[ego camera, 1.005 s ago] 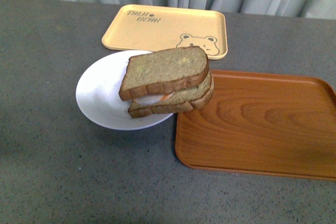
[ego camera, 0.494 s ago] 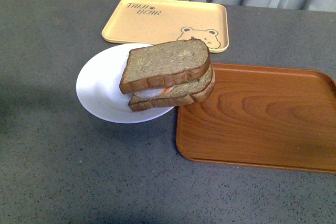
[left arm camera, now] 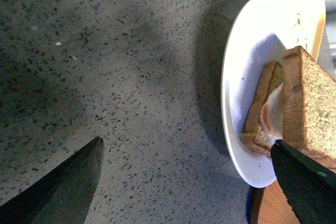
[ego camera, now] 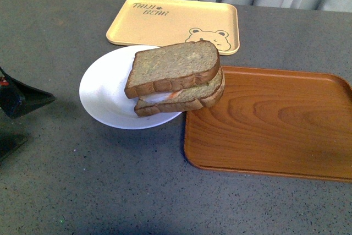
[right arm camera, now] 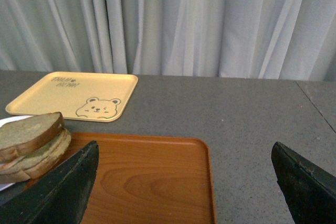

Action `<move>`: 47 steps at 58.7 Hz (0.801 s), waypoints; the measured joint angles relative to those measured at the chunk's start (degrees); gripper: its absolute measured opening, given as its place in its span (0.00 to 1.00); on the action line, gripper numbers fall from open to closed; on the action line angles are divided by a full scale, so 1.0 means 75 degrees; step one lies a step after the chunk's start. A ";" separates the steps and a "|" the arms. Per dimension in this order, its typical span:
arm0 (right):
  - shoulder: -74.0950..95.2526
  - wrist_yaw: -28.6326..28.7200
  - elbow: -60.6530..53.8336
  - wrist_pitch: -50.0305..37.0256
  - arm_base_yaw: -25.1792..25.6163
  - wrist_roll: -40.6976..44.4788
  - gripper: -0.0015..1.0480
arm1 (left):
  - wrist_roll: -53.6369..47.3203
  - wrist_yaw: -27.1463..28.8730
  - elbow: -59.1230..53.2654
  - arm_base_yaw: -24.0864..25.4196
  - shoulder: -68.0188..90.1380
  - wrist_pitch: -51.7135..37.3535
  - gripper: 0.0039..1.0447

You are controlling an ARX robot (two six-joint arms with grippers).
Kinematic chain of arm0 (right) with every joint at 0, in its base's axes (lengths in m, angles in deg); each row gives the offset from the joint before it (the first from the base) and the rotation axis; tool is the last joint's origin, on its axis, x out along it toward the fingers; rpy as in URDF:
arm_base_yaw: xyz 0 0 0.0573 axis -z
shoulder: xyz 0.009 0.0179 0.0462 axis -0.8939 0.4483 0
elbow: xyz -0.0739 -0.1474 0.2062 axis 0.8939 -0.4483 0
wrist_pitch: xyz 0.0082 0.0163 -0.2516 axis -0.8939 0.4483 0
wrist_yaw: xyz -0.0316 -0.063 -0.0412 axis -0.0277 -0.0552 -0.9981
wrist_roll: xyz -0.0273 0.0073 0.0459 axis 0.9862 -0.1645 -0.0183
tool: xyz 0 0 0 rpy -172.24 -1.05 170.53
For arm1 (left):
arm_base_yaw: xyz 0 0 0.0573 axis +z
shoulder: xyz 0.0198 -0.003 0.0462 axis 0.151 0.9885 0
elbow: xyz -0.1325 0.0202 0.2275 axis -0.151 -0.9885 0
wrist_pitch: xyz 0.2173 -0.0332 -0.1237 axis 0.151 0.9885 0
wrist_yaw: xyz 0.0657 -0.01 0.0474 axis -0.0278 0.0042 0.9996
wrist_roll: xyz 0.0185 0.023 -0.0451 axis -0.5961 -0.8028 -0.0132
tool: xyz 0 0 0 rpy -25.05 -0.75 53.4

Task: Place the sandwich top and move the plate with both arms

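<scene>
The top (ego camera: pixel 173 65) sits stacked on the plate (ego camera: pixel 104 89) beside the wooden tray (ego camera: pixel 275 119), so I should bring my spread left gripper (left arm camera: pixel 186 141) and spread right gripper (right arm camera: pixel 184 144) to opposite rims, keeping level.

Grey speckled table (ego camera: pixel 110 191), pale curtains (right arm camera: pixel 210 24)
</scene>
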 joint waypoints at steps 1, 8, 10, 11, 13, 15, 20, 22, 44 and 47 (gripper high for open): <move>0.0000 0.0000 0.0000 0.0000 0.0000 0.0000 0.91 | 0.0017 0.0020 0.0015 -0.0023 0.0041 -0.0029 0.92; -0.0003 0.0000 -0.0003 0.0000 0.0000 0.0000 0.91 | 0.0181 0.0172 0.0233 -0.0280 0.0431 -0.0224 0.92; 0.0000 0.0000 0.0000 0.0000 0.0000 0.0000 0.91 | 0.0256 0.0210 0.0321 -0.0393 0.0597 -0.0259 0.92; 0.0000 0.0000 -0.0003 0.0000 0.0000 0.0000 0.91 | 0.0303 0.0248 0.0361 -0.0446 0.0682 -0.0297 0.92; 0.0000 0.0000 -0.0003 0.0000 0.0000 0.0000 0.91 | 0.0356 0.0265 0.0411 -0.0513 0.0769 -0.0315 0.92; 0.0000 0.0000 -0.0003 0.0000 0.0000 0.0000 0.91 | 0.0405 0.0323 0.0466 -0.0583 0.0854 -0.0332 0.92; 0.0000 0.0000 0.0000 0.0000 0.0000 0.0000 0.91 | 0.0501 0.0391 0.0618 -0.0737 0.1026 -0.0350 0.92; 0.0000 0.0000 -0.0003 0.0000 0.0000 0.0000 0.91 | 0.0557 0.0393 0.0697 -0.0784 0.1081 -0.0364 0.92; 0.0000 0.0000 -0.0003 0.0000 0.0000 0.0000 0.91 | 0.1137 0.0449 0.1655 -0.1212 0.1807 -0.0431 0.92; 0.0000 0.0000 -0.0003 0.0000 0.0000 0.0000 0.91 | 0.1241 0.0443 0.1766 -0.1253 0.1897 -0.0440 0.92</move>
